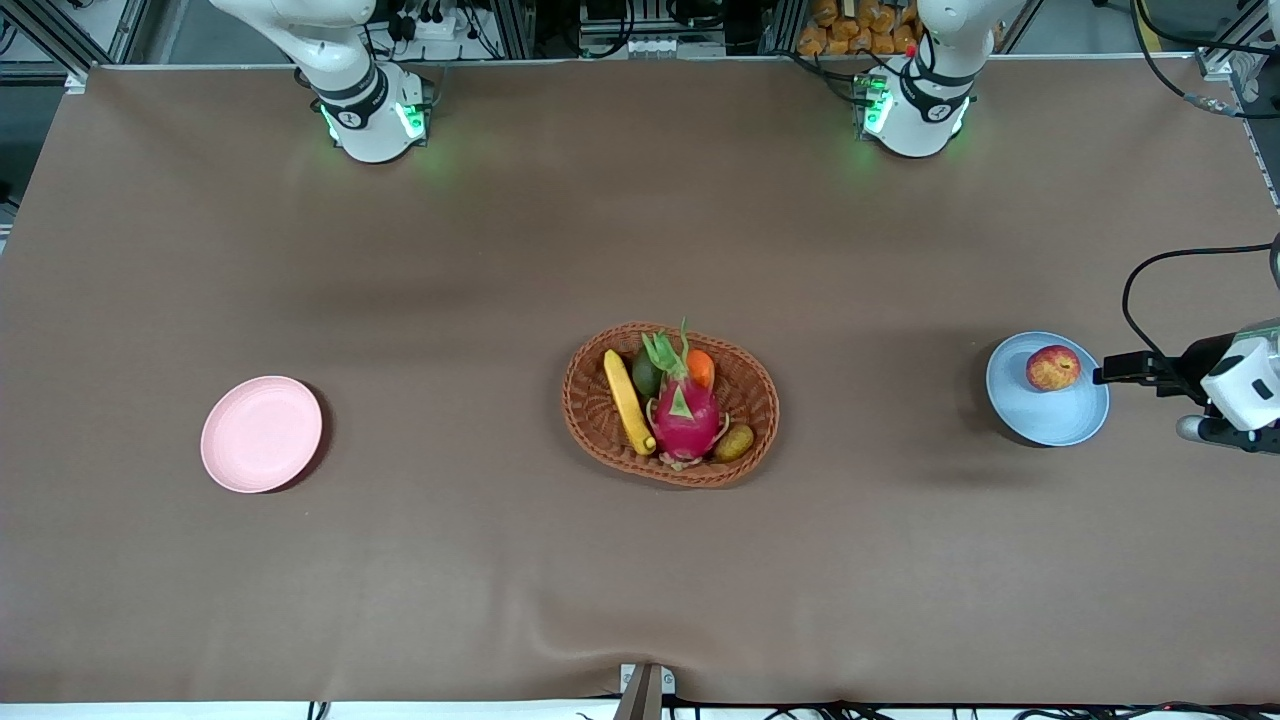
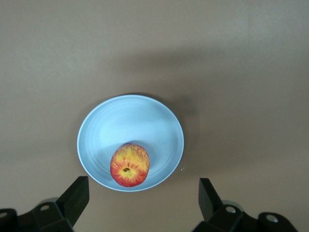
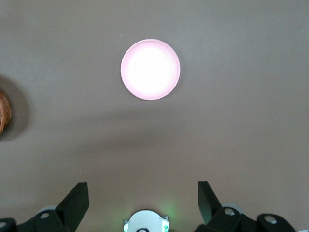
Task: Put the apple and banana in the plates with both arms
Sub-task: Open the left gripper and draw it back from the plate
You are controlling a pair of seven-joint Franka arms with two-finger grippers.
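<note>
**Apple plated; banana in basket**

Woven basket [image 1: 600, 420] mid-table holds the banana [image 1: 628, 403]. Pink plate [image 1: 261, 434] bare. Blue plate [image 1: 1050, 415] carries the apple [image 1: 1052, 368]. Left gripper [image 2: 143, 195] above it, fingers apart, empty. Right gripper [image 3: 143, 195] high over table, fingers spread.

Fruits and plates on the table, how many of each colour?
Yellow: 1, the banana in the basket
Red-yellow: 1, the apple on the blue plate
Magenta: 1, dragon fruit
Green: 1, dark fruit
Orange: 1, carrot-like piece
Brownish: 1, kiwi
Pink: 1, pink plate
Blue: 1
Total: 8
</note>
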